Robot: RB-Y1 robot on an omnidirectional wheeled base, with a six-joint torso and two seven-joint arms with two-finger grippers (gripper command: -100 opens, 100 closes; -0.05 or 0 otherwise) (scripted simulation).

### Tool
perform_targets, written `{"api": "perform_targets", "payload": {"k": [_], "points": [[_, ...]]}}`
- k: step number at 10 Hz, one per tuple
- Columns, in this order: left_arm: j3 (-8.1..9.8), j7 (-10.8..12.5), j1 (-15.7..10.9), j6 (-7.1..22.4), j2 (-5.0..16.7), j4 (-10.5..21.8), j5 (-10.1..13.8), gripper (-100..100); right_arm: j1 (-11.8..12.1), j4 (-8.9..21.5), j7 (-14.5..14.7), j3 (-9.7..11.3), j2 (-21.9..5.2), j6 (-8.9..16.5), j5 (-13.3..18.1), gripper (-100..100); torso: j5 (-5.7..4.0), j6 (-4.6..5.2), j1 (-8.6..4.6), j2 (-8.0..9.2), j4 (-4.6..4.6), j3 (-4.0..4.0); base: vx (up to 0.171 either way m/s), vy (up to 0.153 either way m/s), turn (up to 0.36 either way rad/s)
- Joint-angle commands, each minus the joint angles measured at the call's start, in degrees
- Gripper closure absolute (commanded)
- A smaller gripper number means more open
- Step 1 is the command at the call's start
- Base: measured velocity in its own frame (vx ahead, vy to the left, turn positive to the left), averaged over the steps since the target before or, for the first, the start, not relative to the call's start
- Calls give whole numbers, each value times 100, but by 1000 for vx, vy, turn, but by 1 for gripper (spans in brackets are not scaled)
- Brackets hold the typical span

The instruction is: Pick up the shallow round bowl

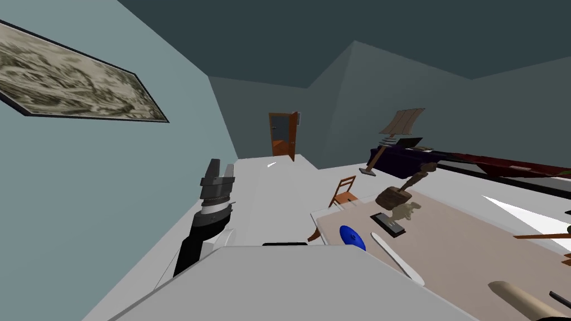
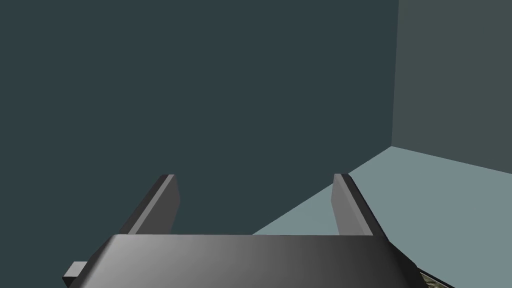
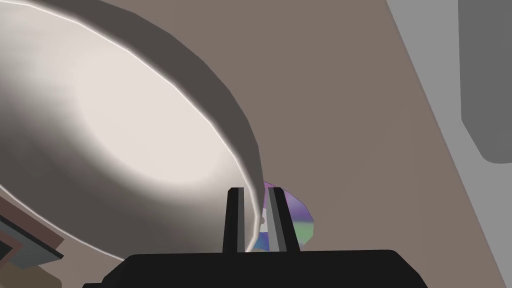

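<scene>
The right gripper (image 3: 255, 190) is clamped on the rim of the shallow white bowl (image 3: 125, 125), one finger inside and one outside, over the brown table (image 3: 350, 125). A shiny disc (image 3: 300, 225) lies just beyond. The left gripper (image 2: 255, 175), raised at my left, has its fingers spread apart.

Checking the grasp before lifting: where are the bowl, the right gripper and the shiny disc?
bowl (image 3: 130, 125), right wrist view, its pale inside.
right gripper (image 3: 255, 191), right wrist view, midway between its fingers' tips.
disc (image 3: 300, 225), right wrist view, its purple-green face.
</scene>
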Motion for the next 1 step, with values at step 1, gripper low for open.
{"api": "perform_targets", "payload": {"k": [1], "points": [[0, 0, 0, 0, 0, 0, 0, 0, 0, 0, 0, 0, 0, 0, 0, 0, 0, 0, 0, 0, 0, 0, 5, 6, 1]]}}
